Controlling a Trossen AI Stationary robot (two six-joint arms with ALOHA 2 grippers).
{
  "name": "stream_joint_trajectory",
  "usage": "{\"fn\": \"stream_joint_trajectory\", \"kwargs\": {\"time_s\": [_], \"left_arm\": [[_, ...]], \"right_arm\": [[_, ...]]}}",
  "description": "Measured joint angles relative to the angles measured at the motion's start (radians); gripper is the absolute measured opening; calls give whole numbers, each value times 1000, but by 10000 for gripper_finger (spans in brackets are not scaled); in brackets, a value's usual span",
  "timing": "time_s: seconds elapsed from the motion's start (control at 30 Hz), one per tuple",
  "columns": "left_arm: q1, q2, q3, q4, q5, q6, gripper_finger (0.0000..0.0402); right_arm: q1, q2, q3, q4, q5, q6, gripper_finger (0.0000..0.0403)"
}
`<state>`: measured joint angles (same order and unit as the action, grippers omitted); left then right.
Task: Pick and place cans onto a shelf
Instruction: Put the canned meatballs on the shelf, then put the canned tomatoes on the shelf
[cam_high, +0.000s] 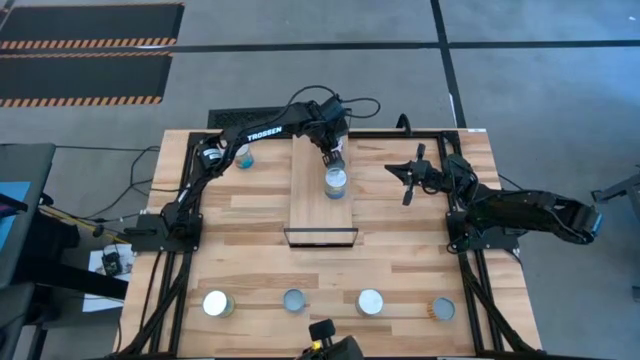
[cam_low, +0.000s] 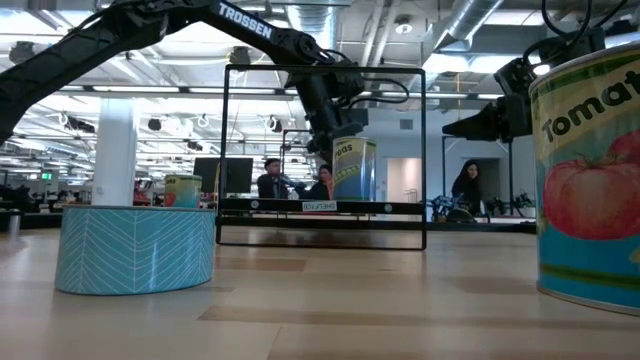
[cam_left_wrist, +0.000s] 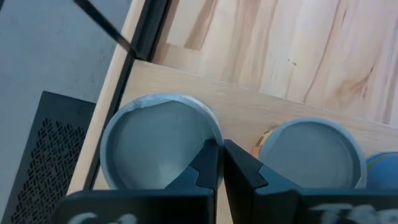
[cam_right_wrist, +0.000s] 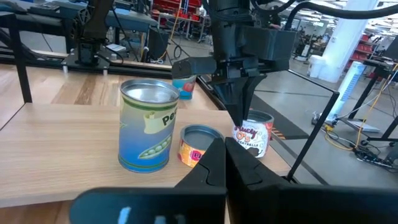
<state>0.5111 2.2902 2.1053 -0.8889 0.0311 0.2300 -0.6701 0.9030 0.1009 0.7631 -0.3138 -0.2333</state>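
The shelf (cam_high: 320, 215) lies mid-table, and three cans stand on its far part. They are a tall pea can (cam_right_wrist: 148, 124), a flat orange-labelled tin (cam_right_wrist: 199, 144) and a short meatball can (cam_right_wrist: 254, 137). My left gripper (cam_high: 333, 160) is shut and points steeply down over the two low cans. In its own view the shut fingertips (cam_left_wrist: 221, 152) show between two round tops (cam_left_wrist: 158, 146) (cam_left_wrist: 311, 155). My right gripper (cam_right_wrist: 224, 155) (cam_high: 408, 178) waits shut and level to the right of the shelf, with nothing between its fingers. My left gripper comes from above with shut fingers pointing down, its tips at the rim of the meatball can's top (cam_right_wrist: 249, 117). Whether they touch that can or hang just above it, I cannot tell. Nothing is between the fingers.
Several more cans stand in a row along the table's near edge (cam_high: 217, 303) (cam_high: 293, 299) (cam_high: 370, 301) (cam_high: 441, 309). One can (cam_high: 243, 157) stands left of the shelf under the left arm. The shelf's black frame (cam_low: 424, 160) rises around it. People sit in the room beyond.
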Motion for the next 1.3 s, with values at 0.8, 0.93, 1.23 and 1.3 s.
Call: {"fn": "stream_joint_trajectory", "kwargs": {"time_s": [0.8, 0.93, 1.23, 1.3], "left_arm": [[-7, 2, 8, 18, -12, -6, 4], [-7, 3, 8, 16, -11, -6, 31], [-8, 0, 8, 10, -11, 2, 78], [-8, -12, 8, 10, -11, 6, 80]], "right_arm": [[0, 0, 0, 0, 0, -4, 8], [0, 0, 0, 0, 0, -4, 8], [0, 0, 0, 0, 0, -4, 8], [0, 0, 0, 0, 0, -4, 8]]}}
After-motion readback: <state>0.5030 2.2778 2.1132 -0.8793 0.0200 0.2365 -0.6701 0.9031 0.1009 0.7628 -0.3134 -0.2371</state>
